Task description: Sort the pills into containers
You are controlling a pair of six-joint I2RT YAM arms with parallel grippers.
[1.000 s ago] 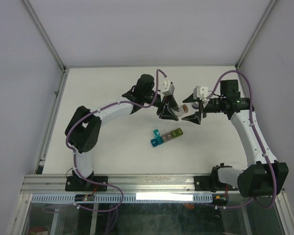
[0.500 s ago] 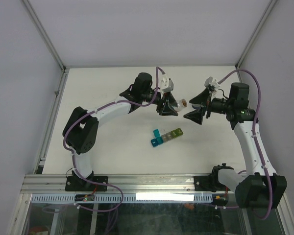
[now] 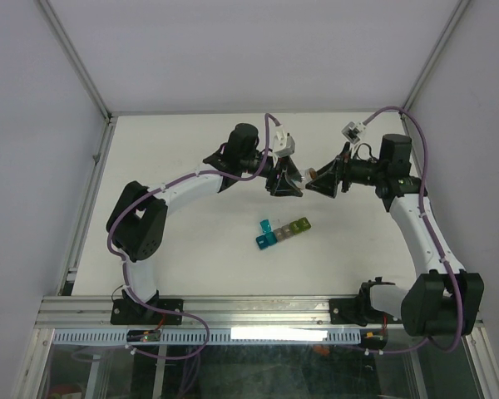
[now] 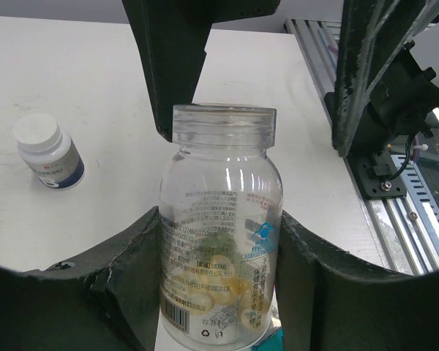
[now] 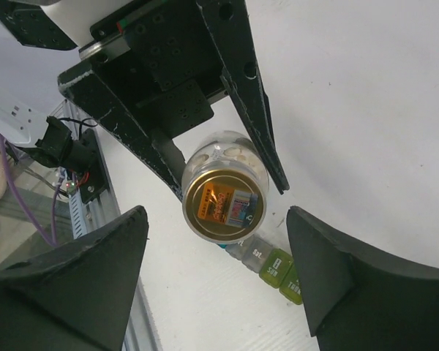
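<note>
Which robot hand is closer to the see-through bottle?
Left. The left gripper is shut on the clear bottle. The right gripper is open, its fingers spread either side of the cap, not touching.

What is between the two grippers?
A clear pill bottle, clamped in the left gripper, its cap facing the open right gripper; the right wrist view shows it.

White links (image 3: 191, 184), black joints (image 3: 141, 229), purple cables (image 3: 266, 125), scuffed black pincer fingers (image 4: 128, 289).

Left gripper (image 3: 286, 182) clamped, right gripper (image 3: 323, 179) jaws spread.
</note>
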